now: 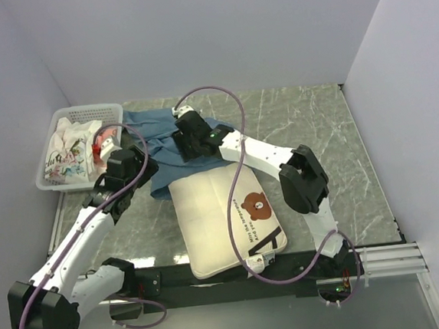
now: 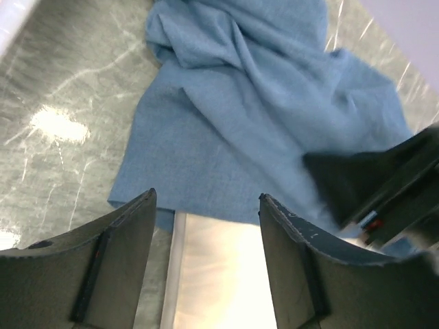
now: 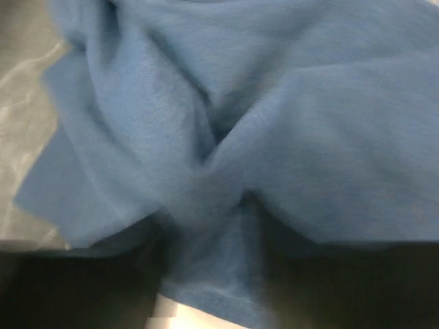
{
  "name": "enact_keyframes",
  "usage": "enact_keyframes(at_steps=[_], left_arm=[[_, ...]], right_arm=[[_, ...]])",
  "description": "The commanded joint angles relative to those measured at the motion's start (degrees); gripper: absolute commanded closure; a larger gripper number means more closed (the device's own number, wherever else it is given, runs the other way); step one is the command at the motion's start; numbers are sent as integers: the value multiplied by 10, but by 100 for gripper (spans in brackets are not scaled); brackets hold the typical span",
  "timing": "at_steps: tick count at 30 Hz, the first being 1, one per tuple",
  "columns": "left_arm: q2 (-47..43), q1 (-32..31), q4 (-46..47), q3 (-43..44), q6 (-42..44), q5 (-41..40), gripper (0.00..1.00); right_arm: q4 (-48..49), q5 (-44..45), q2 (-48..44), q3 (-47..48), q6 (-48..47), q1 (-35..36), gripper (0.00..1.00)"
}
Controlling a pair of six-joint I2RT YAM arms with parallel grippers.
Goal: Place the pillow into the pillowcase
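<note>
Little is done so far: the pillow [image 1: 224, 218] lies mostly outside on the tabletop [image 1: 308, 126] (bear side up), its far edge just inside the crumpled pillowcase [image 1: 159, 131], where the left hand [image 2: 206, 199] hovers spread and empty, while the blur hides whether the right hand [image 3: 214, 277] grips cloth.

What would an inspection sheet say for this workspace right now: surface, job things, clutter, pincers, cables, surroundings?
Surface: grey marbled table, no spills seen.
Job's things: pillow lies flat, bear print up, far end just inside the case; blue pillowcase lies crumpled at its far edge.
Clutter: white basket at far left, holding patterned cloths.
Grippers: left pincer open and empty above the pillowcase edge; right pincer down in the pillowcase folds, grip unclear.
Cables: purple cable drapes across the pillow.
Surroundings: plain pale walls on three sides.
</note>
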Motion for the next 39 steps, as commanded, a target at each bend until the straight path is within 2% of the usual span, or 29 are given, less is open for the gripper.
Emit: enact_keyframes(at_steps=[1, 3, 4, 8, 10, 11, 14, 15, 16, 18, 19, 24, 26, 27, 28, 31, 36, 39], left_arm=[[29, 1, -9, 28, 58, 44, 34], [50, -3, -5, 42, 69, 77, 35], [75, -6, -3, 49, 81, 90, 35], [143, -54, -17, 100, 102, 87, 34], [184, -85, -29, 139, 115, 73, 31], [196, -92, -33, 152, 120, 73, 29], [242, -113, -49, 201, 136, 63, 23], [262, -123, -52, 224, 141, 63, 22], [271, -128, -62, 235, 147, 56, 20], [293, -140, -70, 260, 151, 42, 19], [299, -143, -72, 265, 152, 33, 19], [319, -150, -67, 261, 130, 1, 26], [296, -150, -44, 230, 92, -9, 26], [252, -149, -30, 183, 78, -9, 23], [226, -147, -20, 158, 54, -4, 17], [118, -142, -6, 75, 4, 26, 9], [-57, -151, -13, -62, -87, 79, 6], [-110, -161, -23, -117, -116, 111, 6]], right_arm=[[-41, 102, -7, 74, 22, -38, 75], [-51, 91, -7, 101, 57, -70, 92], [-55, 80, -10, 105, 69, -112, 94], [-39, 31, -19, 92, 130, -211, 96], [-37, -11, -6, 93, 154, -238, 92], [-44, -22, 2, 107, 158, -257, 89], [-71, -53, 20, 125, 161, -271, 57], [-73, -59, 17, 119, 155, -270, 34], [-60, -67, -5, 104, 151, -270, 27], [-37, -66, -41, 37, 153, -268, 17], [-24, -64, -78, 15, 154, -268, 15], [12, -40, -212, -142, 149, -255, 14], [31, -12, -266, -193, 125, -209, 15], [25, 5, -274, -200, 98, -187, 15], [13, 20, -279, -206, 82, -152, 16], [23, 43, -277, -242, 35, -103, 18], [34, 57, -247, -286, -7, -84, 21], [43, 85, -229, -288, -31, -76, 22]])
